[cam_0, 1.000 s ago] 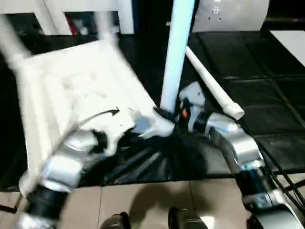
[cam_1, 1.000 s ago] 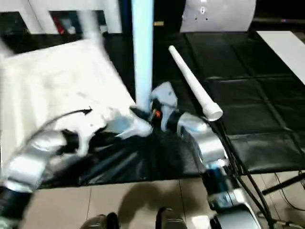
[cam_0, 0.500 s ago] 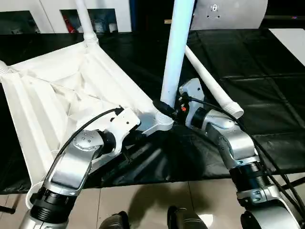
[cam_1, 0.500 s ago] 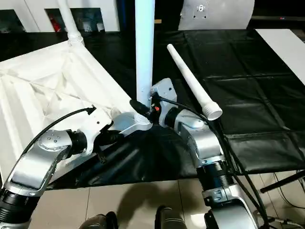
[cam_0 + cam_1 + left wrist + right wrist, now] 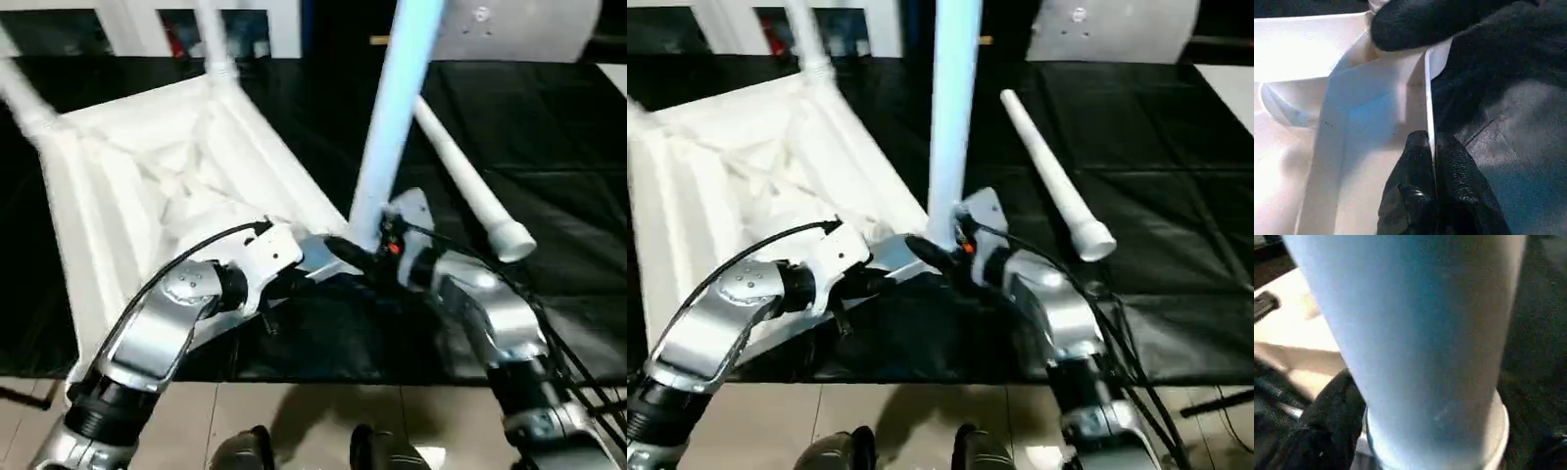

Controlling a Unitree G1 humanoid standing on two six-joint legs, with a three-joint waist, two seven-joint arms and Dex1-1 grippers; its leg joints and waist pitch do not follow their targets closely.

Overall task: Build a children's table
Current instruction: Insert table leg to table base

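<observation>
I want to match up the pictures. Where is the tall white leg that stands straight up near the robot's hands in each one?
Left eye view: the upright leg rises right of centre, foot by the right gripper.
Right eye view: centre, same socket.
Left wrist view: I cannot tell it apart there.
Right wrist view: close up, spanning the frame.
Shared landmark: the loose leg lying on the black sheet to its right.

Head views are bright but smeared by motion blur. Glare washes out the tabletop (image 5: 1298, 54) in the left wrist view; the leg (image 5: 1415, 333) looms soft and blue-tinted.
</observation>
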